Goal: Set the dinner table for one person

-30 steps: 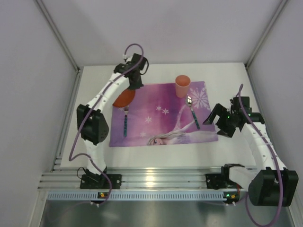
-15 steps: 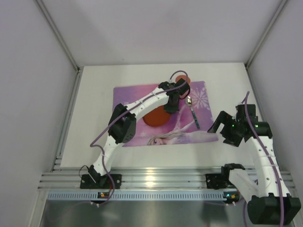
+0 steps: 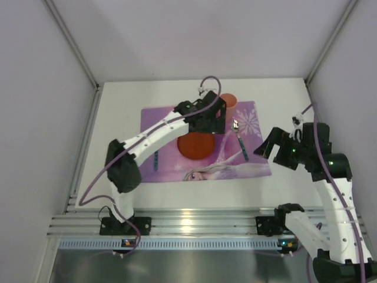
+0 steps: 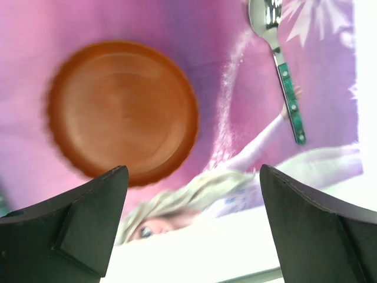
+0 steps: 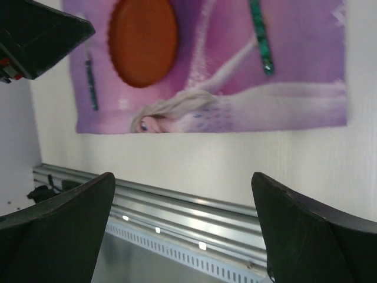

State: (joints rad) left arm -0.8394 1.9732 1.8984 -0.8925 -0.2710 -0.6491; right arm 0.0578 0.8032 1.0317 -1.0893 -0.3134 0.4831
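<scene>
The white dinner table carries a purple snowflake placemat. An orange scalloped plate lies flat on the middle of the mat. High above the plate my left gripper hovers open, holding nothing. A green-handled spoon lies right of the plate and a fork lies left of it. An orange cup stands at the mat's back, partly hidden by the left wrist. My right gripper is open and empty off the mat's right edge.
Grey walls close in the table on three sides. A metal rail runs along the near edge by the arm bases. White table surface shows left of the mat and in a strip in front of it.
My left arm carried the plate from the mat's back left corner to its middle, let go and opened its jaws. My right arm shifted slightly and stayed open.
</scene>
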